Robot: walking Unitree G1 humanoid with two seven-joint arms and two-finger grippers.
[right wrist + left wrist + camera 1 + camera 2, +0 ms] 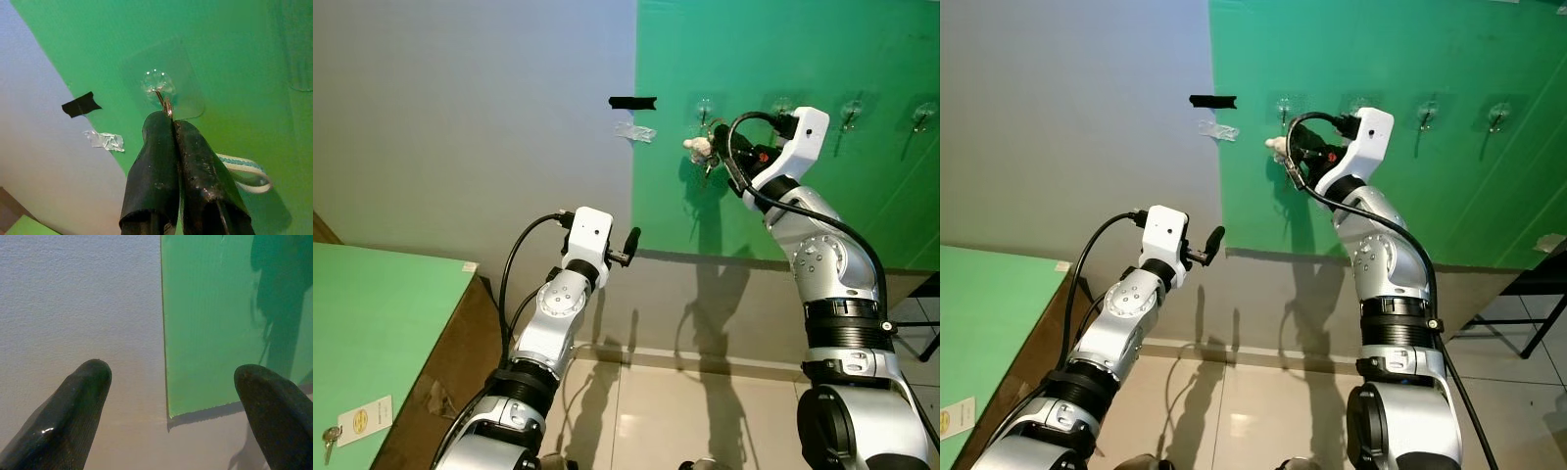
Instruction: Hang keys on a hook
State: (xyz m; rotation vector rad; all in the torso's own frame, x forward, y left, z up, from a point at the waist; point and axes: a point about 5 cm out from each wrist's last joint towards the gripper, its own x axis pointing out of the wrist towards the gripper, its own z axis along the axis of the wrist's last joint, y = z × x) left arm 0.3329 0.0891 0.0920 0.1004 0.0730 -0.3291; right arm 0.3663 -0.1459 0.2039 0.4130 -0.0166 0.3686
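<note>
A clear stick-on hook (155,83) sits on the green wall panel (783,59), the leftmost of a row. My right gripper (165,117) is raised to it and shut on the metal key ring (167,105), whose top touches the hook. A pale fluffy charm (698,147) and a striped strap (244,169) hang below the fingers. In the left eye view the right gripper (712,129) is just under that hook (704,106). My left gripper (631,240) is held low in front of the grey wall, open and empty, with its fingers (73,401) spread.
Three more clear hooks (851,110) run to the right along the green panel. Black tape (632,102) and a clear tape scrap (635,131) stick to the grey wall. A green-topped table (372,323) at the left carries a tag (364,419) and a key (331,438).
</note>
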